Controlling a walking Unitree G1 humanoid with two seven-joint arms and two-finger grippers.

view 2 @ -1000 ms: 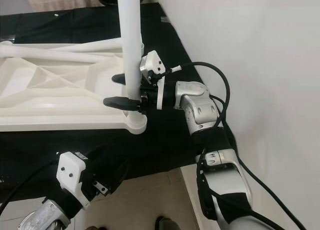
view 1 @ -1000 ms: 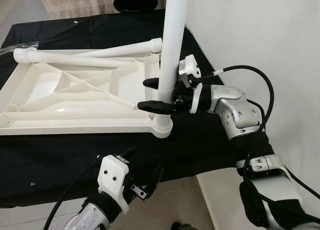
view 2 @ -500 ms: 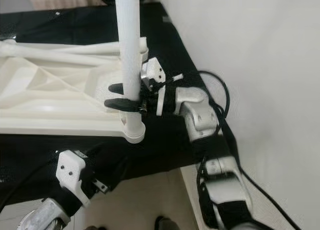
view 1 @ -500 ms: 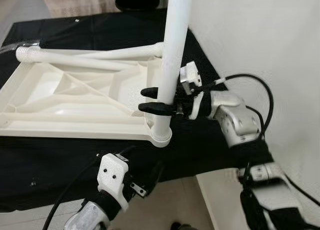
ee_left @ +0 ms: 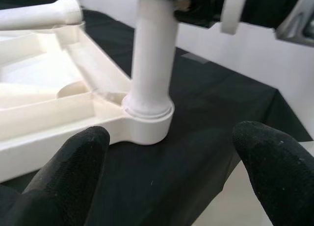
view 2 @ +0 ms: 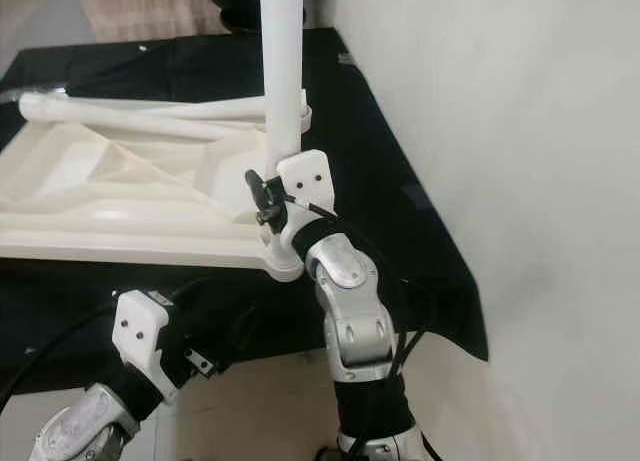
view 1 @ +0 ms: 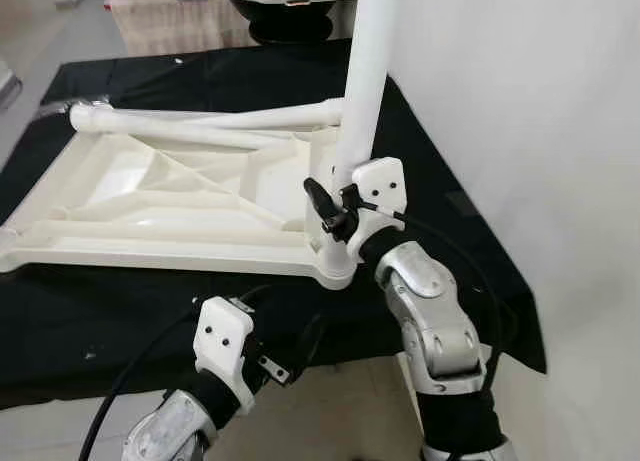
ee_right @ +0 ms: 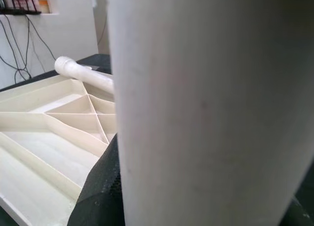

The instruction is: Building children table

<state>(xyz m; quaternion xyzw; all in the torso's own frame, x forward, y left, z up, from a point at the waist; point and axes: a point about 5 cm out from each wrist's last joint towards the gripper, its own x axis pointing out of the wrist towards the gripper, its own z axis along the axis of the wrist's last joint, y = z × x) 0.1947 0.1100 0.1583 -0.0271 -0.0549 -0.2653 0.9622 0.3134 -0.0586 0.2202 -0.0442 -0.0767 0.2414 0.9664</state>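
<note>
The white tabletop [view 1: 150,196] lies upside down on a black cloth. One white leg [view 1: 362,91] stands upright in the near right corner socket [view 1: 338,269]. My right gripper [view 1: 335,203] is shut on this leg just above the socket, its arm coming up from the near side. In the right wrist view the leg [ee_right: 206,108] is very close, with a black finger [ee_right: 98,191] against it. Two loose legs [view 1: 200,123] lie across the far edge of the tabletop. My left gripper [ee_left: 171,177] hangs open below the table's front edge, facing the socket [ee_left: 147,123], with nothing between its fingers [ee_left: 73,167].
A white wall [view 1: 520,131] runs close along the right side of the table. The black cloth [view 1: 100,311] drapes over the front edge above a pale tiled floor [view 1: 340,411]. A dark bowl-shaped object [view 1: 285,3] sits beyond the far edge.
My right arm has swung from the leg's right side round to its near side while staying on the leg. The camera has shifted too. The leg still stands in its socket.
</note>
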